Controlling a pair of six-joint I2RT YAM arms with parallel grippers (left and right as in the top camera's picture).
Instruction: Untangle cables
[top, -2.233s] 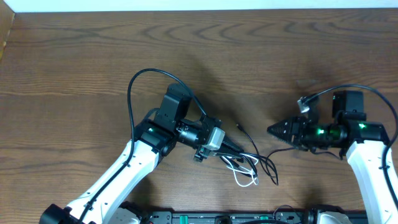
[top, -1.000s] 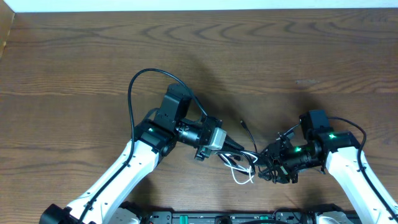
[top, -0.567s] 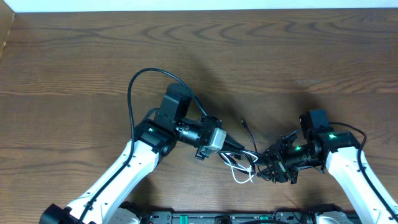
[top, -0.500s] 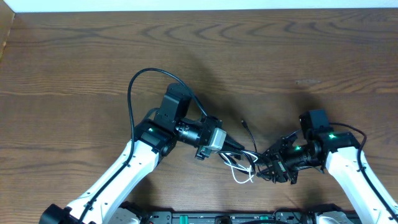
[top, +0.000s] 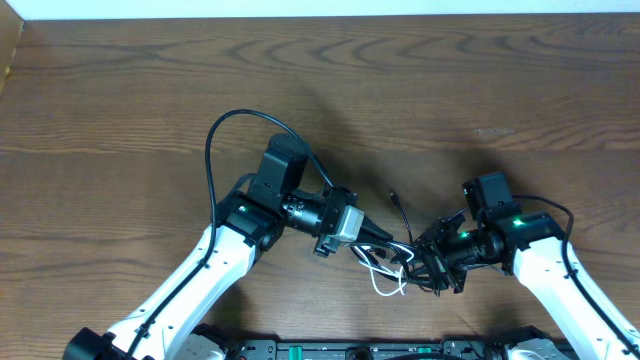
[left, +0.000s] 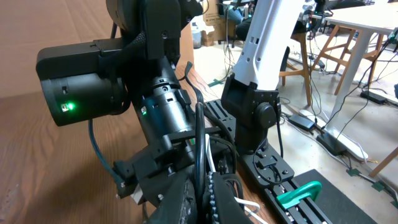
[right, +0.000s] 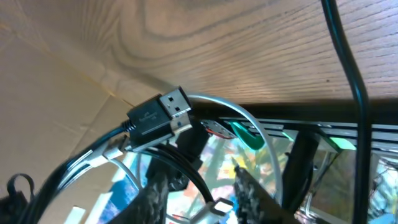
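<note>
**2 arms meet at 1 knot near the front edge**

The cables (top: 400, 262) hang in 1 loose knot above the wooden counter (top: 150, 100), close to its front edge and between the 2 arms. The left fingers (top: 380, 238) reach in from the left and are pressed together on a black cable (left: 199, 140). The left wrist view shows that cord rising straight up out of the closed tips. Just beside those tips a white cable (top: 386, 286) makes a couple of small loops toward the front edge (its ends are lost in the tangle). 1 thin black strand runs from the knot toward the middle of the counter and ends in a small plug (top: 392, 197), which sticks out free in the air.

The right fingers (top: 432, 265) point into the knot from the right, at the black loops there. In the right wrist view the 2 tips stand apart with a clear gap, and dark cords run down into that gap. Whether either tip presses on them cannot be told. Above the tips in that view sits a black USB plug (right: 159, 116) with a bare metal end, tilted, and a pale cord arches just behind it.

The 2 sets of tips are near each other, with only the knot between them.
</note>
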